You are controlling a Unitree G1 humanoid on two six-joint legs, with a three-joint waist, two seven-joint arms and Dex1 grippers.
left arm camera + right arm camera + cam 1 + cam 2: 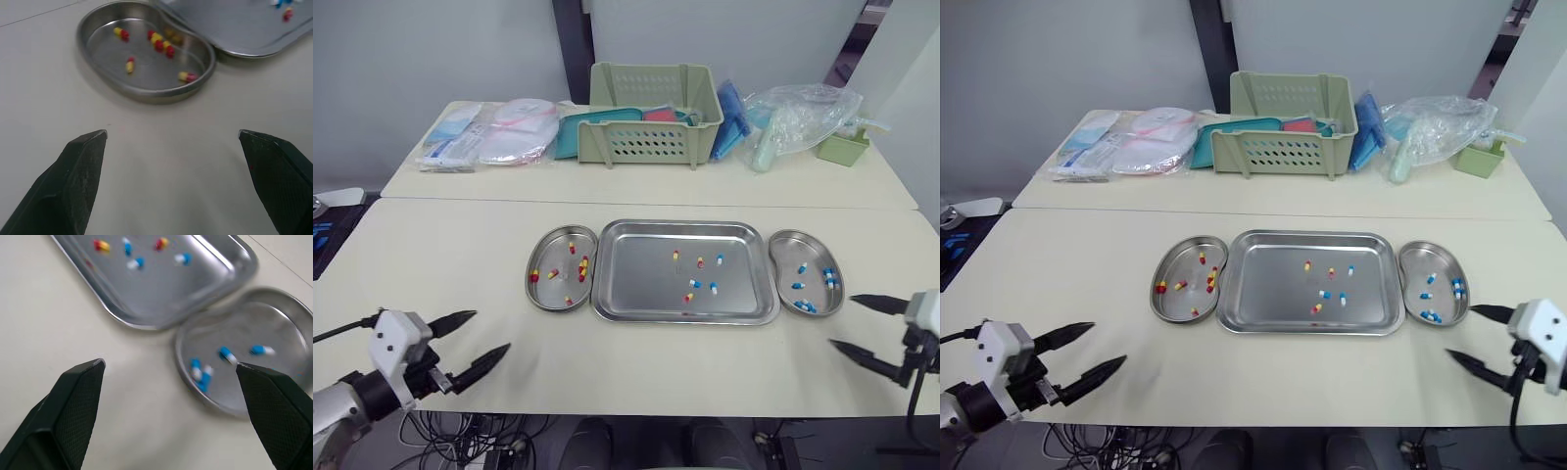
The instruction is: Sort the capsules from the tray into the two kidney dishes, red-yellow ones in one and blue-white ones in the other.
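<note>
Open tabletop (646, 367) before the tray (641, 284); basket (656, 147) far behind.

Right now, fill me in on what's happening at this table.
A two-armed robot is sorting capsules by colour. The left kidney dish holds red-yellow capsules, and the right kidney dish holds blue-white capsules. The tray between them has six unsorted capsules on it, three of each colour. The left gripper and right gripper hang open and empty near the front edge of the table, so no capsule is being carried at this moment.
</note>
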